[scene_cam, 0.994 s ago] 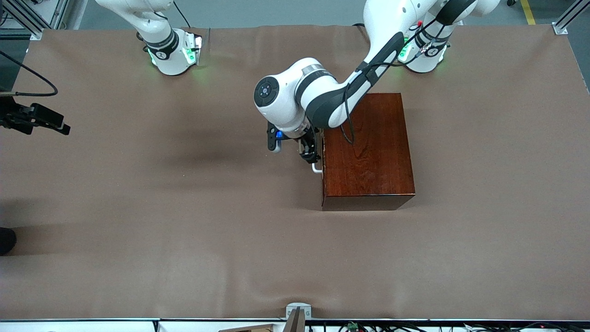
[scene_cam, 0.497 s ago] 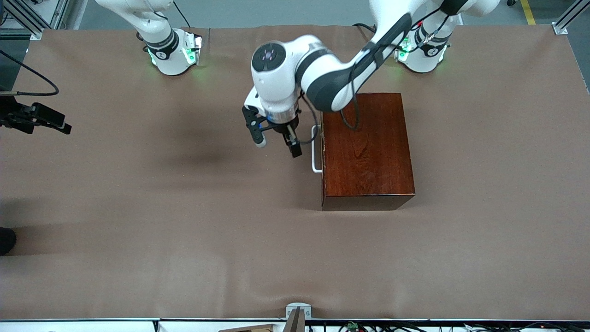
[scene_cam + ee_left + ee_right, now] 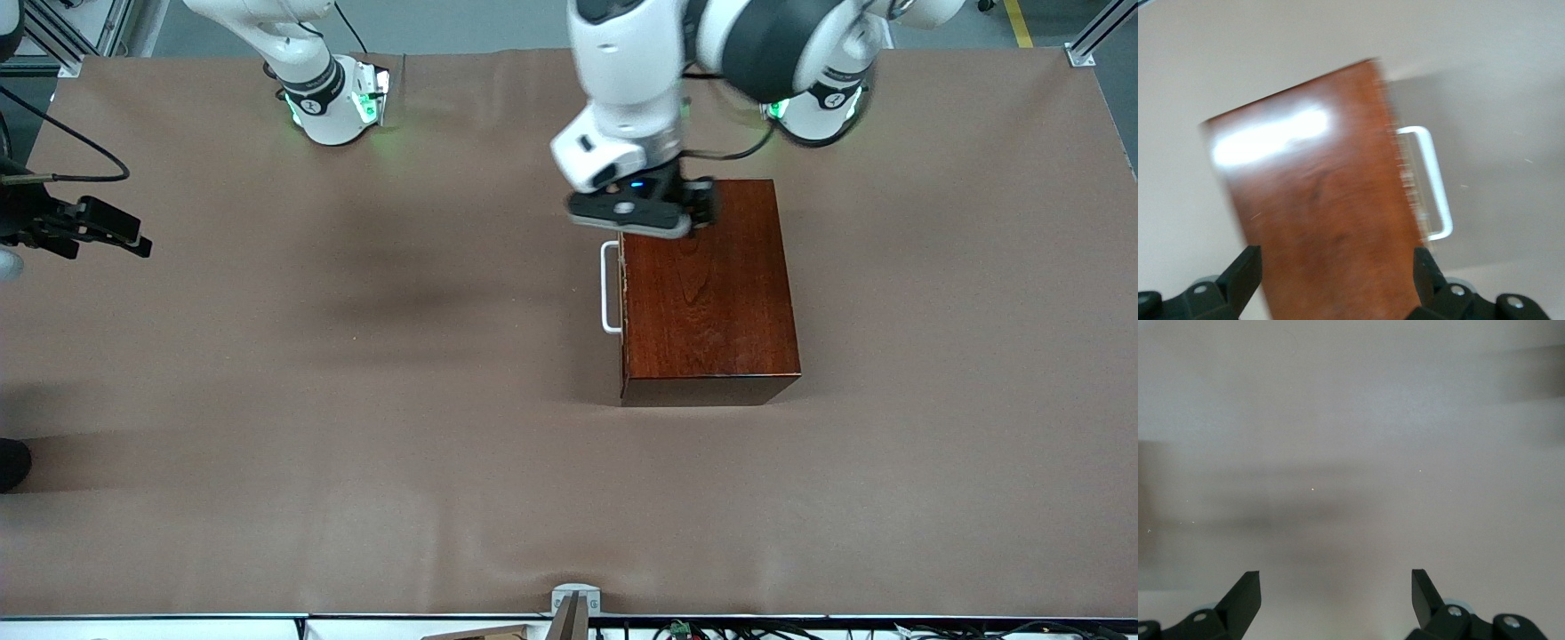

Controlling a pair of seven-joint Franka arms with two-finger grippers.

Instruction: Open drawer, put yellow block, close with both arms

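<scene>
The wooden box (image 3: 709, 292) is sitting on the brown table cover (image 3: 356, 400) toward the left arm's end of the table, and the drawer (image 3: 621, 284) is lying fully pushed in, so its contents are hidden. Its white U-shaped handle (image 3: 609, 287) is sticking out from the box's 9 o'clock face in the front view, with nothing touching it. The yellow block is showing in none of the views.

The left arm (image 3: 711, 44) is reaching from its base at the top of the front view and hanging its wrist downward; the left gripper (image 3: 662, 222) is hovering over the box's top near the 11 o'clock corner. In the left wrist view its two black fingers (image 3: 1238, 277) are standing spread wide, holding nothing, with the box lid (image 3: 1318, 200) and handle (image 3: 1431, 180) below.

The right arm (image 3: 293, 53) is waiting, its gripper (image 3: 98, 229) hanging over the table edge at 9 o'clock of the front view. Its fingers (image 3: 1245, 593) are likewise standing apart and empty above the plain cover.

The box is showing a glossy reddish-brown grain with sharp rectangular edges; the cover is looking matte and slightly wrinkled.
</scene>
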